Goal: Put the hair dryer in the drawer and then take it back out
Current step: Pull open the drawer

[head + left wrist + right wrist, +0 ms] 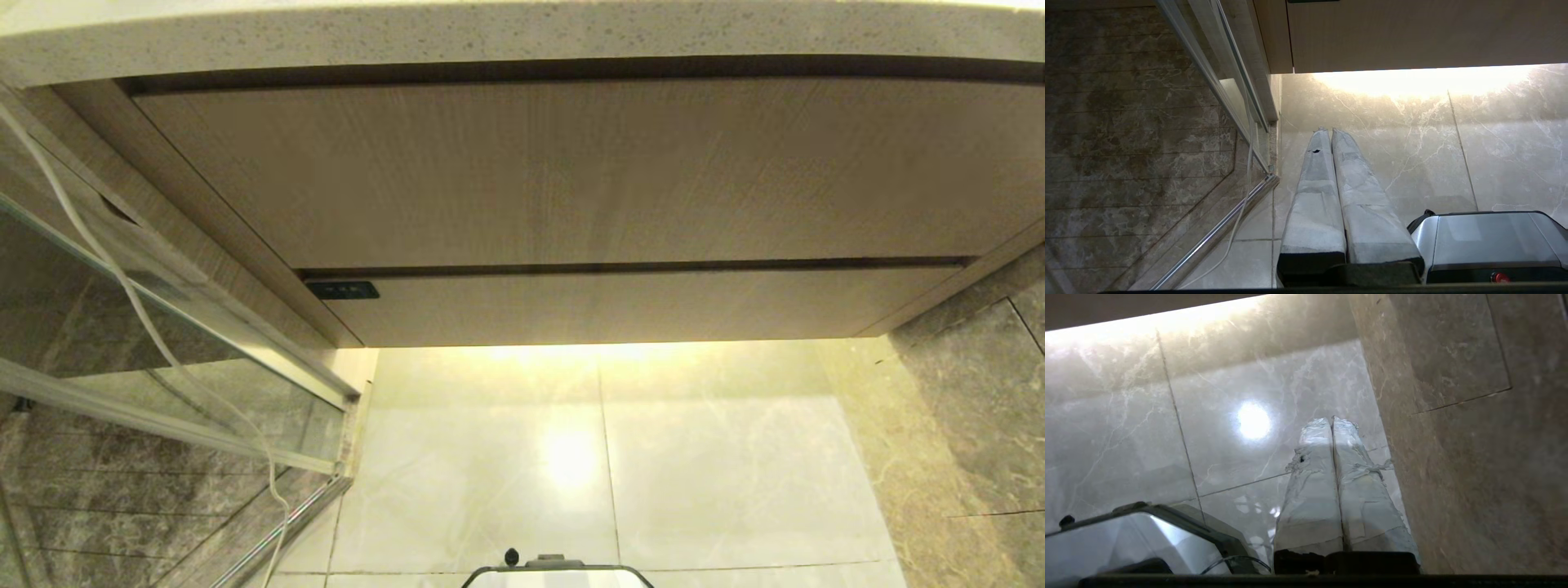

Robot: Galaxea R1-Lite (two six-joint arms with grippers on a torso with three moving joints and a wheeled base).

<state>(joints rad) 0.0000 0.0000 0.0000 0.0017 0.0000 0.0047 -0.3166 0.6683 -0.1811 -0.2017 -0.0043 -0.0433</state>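
Left to right in the head view: a glass partition [163, 359] with a white cord [122, 286], then the cabinet, whose drawer [637, 306], marked by a small dark label [341, 290], sits fully closed beneath a taller wood panel [571, 171]. No hair dryer appears in any view, so the task looks either unstarted or finished. Only the wrist views show the left gripper [1327, 130] and right gripper [1331, 419], both clenched empty and aimed at the floor, the left still and the right moving.
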